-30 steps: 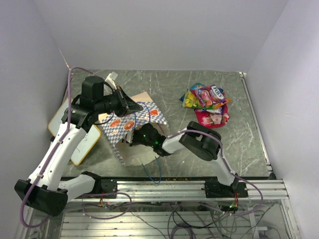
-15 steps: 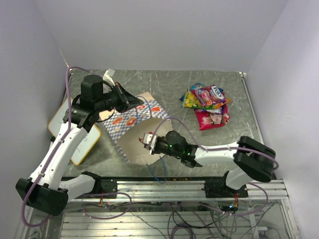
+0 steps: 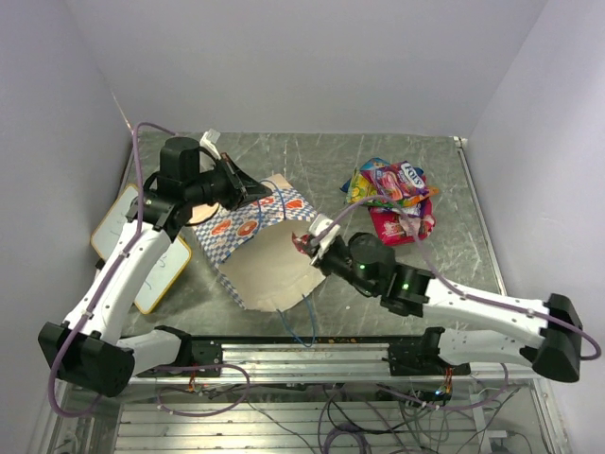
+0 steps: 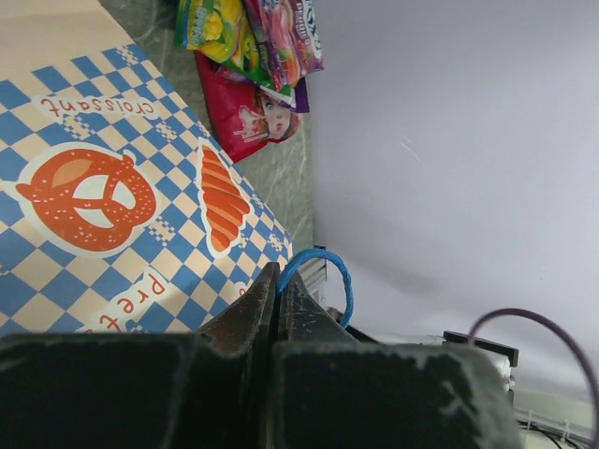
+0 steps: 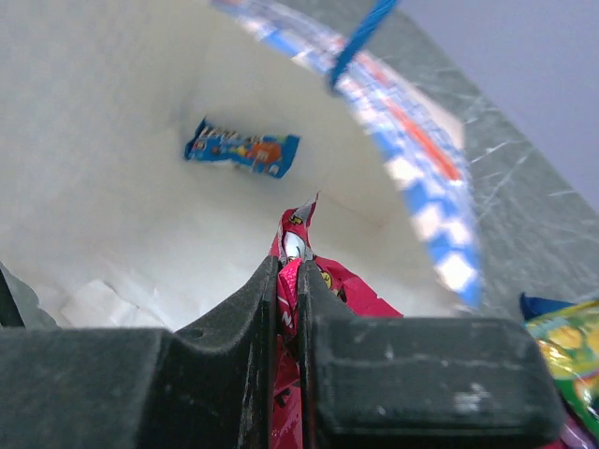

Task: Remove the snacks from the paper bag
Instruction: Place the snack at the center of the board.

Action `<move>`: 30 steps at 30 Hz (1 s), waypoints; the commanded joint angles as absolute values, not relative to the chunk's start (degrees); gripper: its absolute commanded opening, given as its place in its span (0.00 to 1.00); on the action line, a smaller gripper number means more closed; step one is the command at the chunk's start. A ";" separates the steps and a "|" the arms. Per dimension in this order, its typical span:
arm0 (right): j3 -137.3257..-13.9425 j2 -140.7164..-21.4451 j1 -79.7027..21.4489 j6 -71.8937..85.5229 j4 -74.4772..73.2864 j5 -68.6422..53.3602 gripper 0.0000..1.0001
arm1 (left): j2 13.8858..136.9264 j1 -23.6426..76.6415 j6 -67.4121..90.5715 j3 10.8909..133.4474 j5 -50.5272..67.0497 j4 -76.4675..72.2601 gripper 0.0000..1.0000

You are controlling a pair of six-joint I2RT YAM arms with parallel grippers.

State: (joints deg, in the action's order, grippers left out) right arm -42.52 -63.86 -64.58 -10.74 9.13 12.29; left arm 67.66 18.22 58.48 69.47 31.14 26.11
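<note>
The paper bag lies on its side with its cream mouth facing the near edge. My left gripper is shut on the bag's blue cord handle and holds the top edge up. My right gripper is shut on a red snack packet at the bag's right rim. A blue snack packet lies deep inside the bag. A pile of snacks lies on the table at the back right, also in the left wrist view.
A yellow-framed whiteboard lies left of the bag under my left arm. The grey table ends at a metal rail near the arm bases. White walls stand close on the left, right and back.
My right gripper has drawn back out of the bag and moved right and away with the red packet. My left gripper has kept its hold on the handle and shifted slightly.
</note>
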 commanded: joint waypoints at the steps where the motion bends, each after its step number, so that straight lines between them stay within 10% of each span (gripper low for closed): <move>1: -45.81 -57.77 -64.67 -7.06 -1.84 18.93 0.00 | 68.11 17.02 54.87 73.62 29.84 31.03 0.07; 12: -50.80 -53.66 -62.53 -5.47 -6.76 47.52 0.00 | 71.99 13.60 48.78 79.73 30.31 37.45 0.07; 30: -58.29 -72.53 -20.23 22.05 -14.55 21.73 0.00 | 69.18 13.01 52.43 76.11 30.46 35.52 0.07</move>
